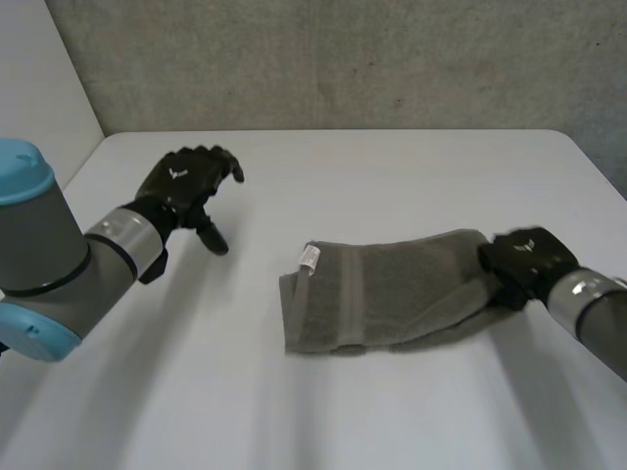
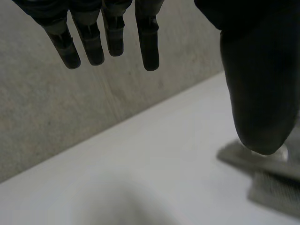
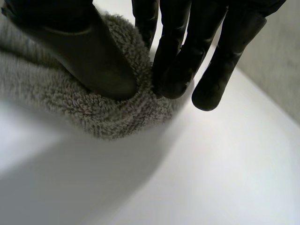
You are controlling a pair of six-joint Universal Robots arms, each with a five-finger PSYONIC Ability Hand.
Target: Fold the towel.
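Note:
A grey towel (image 1: 392, 292) lies folded in a long strip across the middle of the white table, with a small white label (image 1: 310, 258) at its left end. My right hand (image 1: 521, 262) is at the towel's right end, and its thumb and fingers (image 3: 176, 70) pinch a bunched fold of the towel (image 3: 112, 112) there. My left hand (image 1: 186, 186) hovers above the table well left of the towel, fingers (image 2: 108, 40) straight and spread, holding nothing. Beyond its thumb lies an end of the towel (image 2: 272, 178).
A grey wall (image 1: 343, 59) runs behind the table's far edge (image 1: 333, 131). Bare table surface (image 1: 196, 392) stretches in front of the towel and to its left.

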